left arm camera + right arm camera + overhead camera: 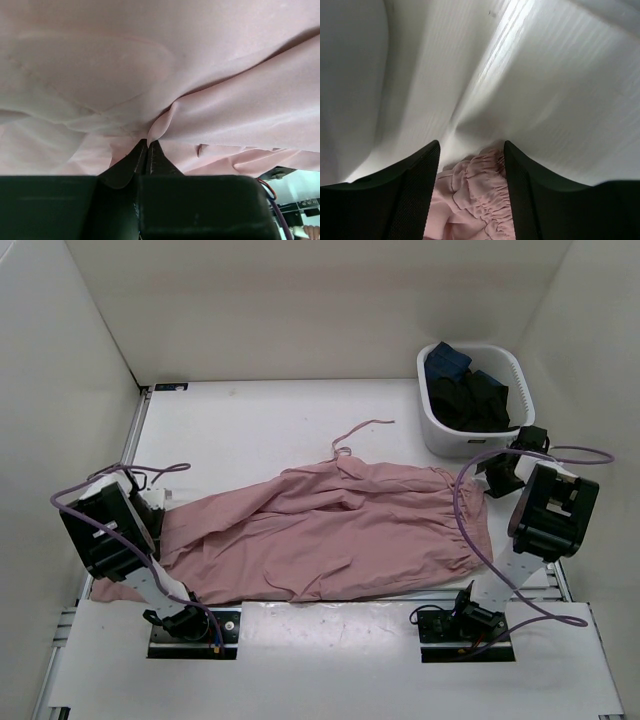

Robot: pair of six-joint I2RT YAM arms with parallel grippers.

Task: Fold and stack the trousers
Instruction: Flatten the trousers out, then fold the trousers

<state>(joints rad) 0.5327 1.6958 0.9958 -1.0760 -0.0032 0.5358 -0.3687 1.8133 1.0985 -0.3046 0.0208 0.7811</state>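
Observation:
The dusty-pink trousers (340, 535) lie crumpled across the table, legs to the left and gathered waist to the right. Their thin drawstring (360, 427) trails toward the back. My left gripper (157, 508) is at the leg end. In the left wrist view the left gripper (148, 143) is shut on a pinched fold of the pink fabric (225, 115). My right gripper (492, 478) is at the waist end. In the right wrist view the right gripper (471, 146) is open, with the gathered waistband (482, 195) between its fingers (422, 170), which do not close on it.
A white basket (432, 415) holding dark clothes (470, 390) stands at the back right, just behind my right gripper. White walls enclose the table on the left, back and right. Purple cables loop off both arms.

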